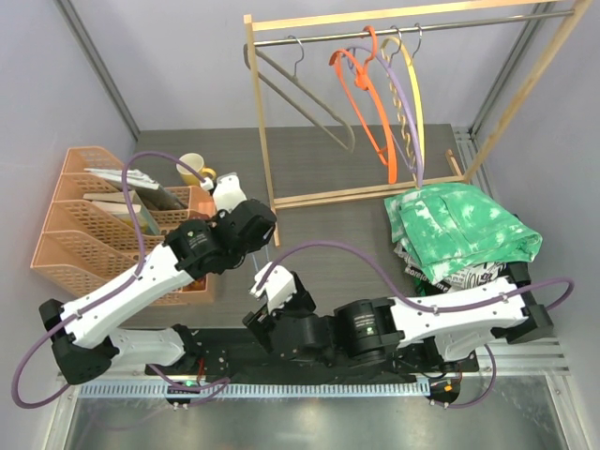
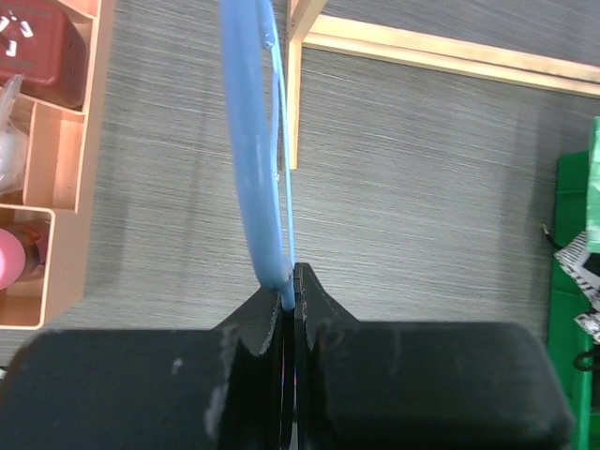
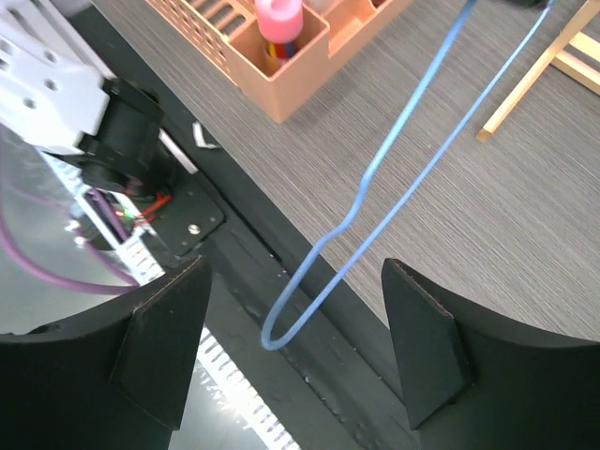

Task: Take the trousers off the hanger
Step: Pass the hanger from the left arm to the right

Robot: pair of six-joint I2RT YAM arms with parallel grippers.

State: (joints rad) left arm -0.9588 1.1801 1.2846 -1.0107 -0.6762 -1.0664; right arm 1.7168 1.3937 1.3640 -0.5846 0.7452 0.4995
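**Desk:** Where are the trousers lying?

**Field:** The trousers point(image 1: 464, 230) are lying folded in a stack at about four o'clock on the table point(image 1: 319, 159). The green-and-white pair is sitting on top, and a newspaper-print edge is peeking out beneath it at six o'clock. We are not able to count the rest. We are seeing no cloth on the blue hanger point(image 2: 248, 141) in either wrist view.

**Desk:** And who is holding that hanger?

**Field:** The left gripper point(image 2: 292, 281) is pinching it with its jaws fully closed on the wire, at around nine o'clock from the stack. The right gripper point(image 3: 295, 309) is standing wide apart and gripping nothing. The hanger's narrow rounded end is hanging between its fingers without touching them.

**Desk:** So what are we advising?

**Field:** We are reading this as a hand-over of a bare hanger. We are suggesting the right arm centre that rounded end between its pads before closing. The left should be letting go only once the new grip is firm, since thin wire is prone to swivelling. We are also advising a path clear of the wooden rack point(image 1: 403, 28) at twelve o'clock from the stack and the orange organiser point(image 1: 94, 234) at the table's nine o'clock.
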